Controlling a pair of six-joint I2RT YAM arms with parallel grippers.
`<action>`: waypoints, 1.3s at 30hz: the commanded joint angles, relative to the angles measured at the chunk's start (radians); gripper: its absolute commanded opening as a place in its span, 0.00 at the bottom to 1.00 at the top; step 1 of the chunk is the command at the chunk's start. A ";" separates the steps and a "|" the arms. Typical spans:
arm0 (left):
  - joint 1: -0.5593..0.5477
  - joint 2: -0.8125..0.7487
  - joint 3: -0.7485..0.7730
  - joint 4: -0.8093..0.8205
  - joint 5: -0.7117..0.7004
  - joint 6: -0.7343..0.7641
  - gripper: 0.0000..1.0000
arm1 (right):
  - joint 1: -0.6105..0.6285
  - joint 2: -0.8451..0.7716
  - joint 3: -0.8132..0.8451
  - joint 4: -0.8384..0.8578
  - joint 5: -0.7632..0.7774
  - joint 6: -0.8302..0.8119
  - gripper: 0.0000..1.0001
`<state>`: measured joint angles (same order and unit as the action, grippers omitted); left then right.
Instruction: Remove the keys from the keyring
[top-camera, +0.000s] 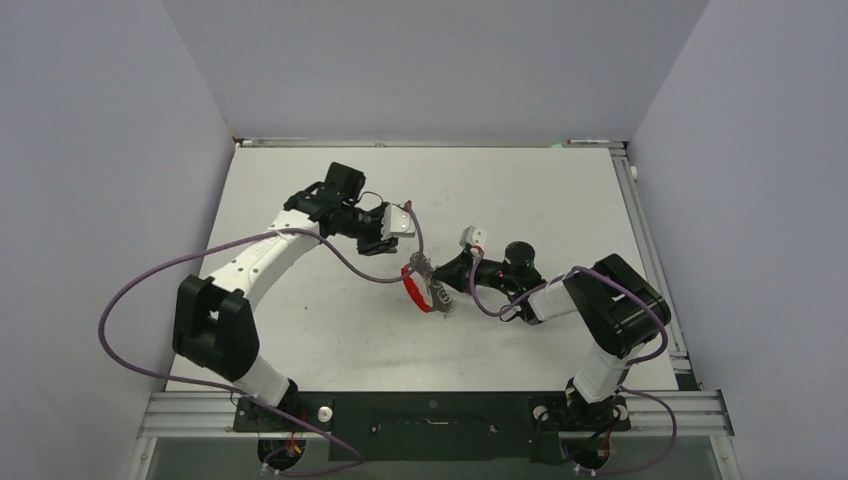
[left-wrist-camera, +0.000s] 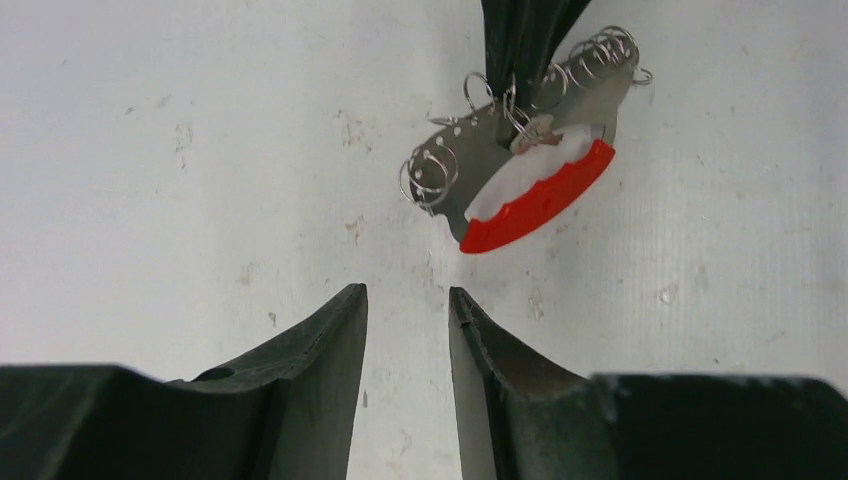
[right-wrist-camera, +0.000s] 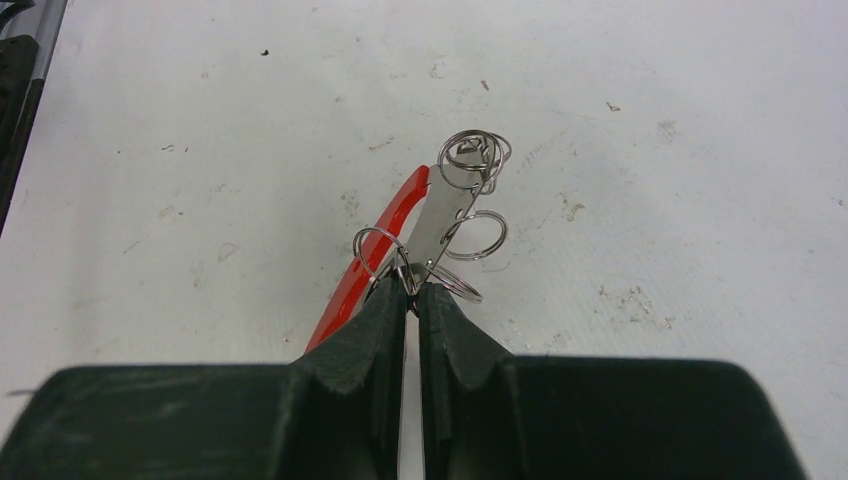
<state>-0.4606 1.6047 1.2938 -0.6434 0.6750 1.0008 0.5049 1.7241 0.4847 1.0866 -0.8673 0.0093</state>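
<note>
The keyring is a cluster of thin metal rings with a red curved piece attached. My right gripper is shut on it at the rings. A flat silver-grey plate sticks out ahead of the jaws among the rings. In the top view the red piece hangs beside my right gripper near the table's middle. My left gripper is open and empty. It sits a short way from the red piece and the silver metal. In the top view my left gripper is up and left of the keyring.
The left arm's purple cable loops close to the keyring. The white table is walled at the back and sides, with a metal rail along its right edge. The right arm's elbow stands at the front right.
</note>
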 joint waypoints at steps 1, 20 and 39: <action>0.007 -0.126 0.016 -0.215 0.008 0.177 0.33 | 0.013 -0.016 0.012 -0.024 -0.021 -0.045 0.05; -0.187 -0.031 -0.179 0.330 0.061 0.100 0.23 | 0.040 -0.066 -0.041 0.056 -0.014 -0.150 0.05; -0.156 0.001 -0.267 0.386 0.015 0.080 0.13 | 0.034 -0.052 -0.095 0.225 -0.027 -0.068 0.05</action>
<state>-0.6350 1.5906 1.0290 -0.3023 0.7067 1.0992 0.5373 1.6817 0.3950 1.2041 -0.8555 -0.0662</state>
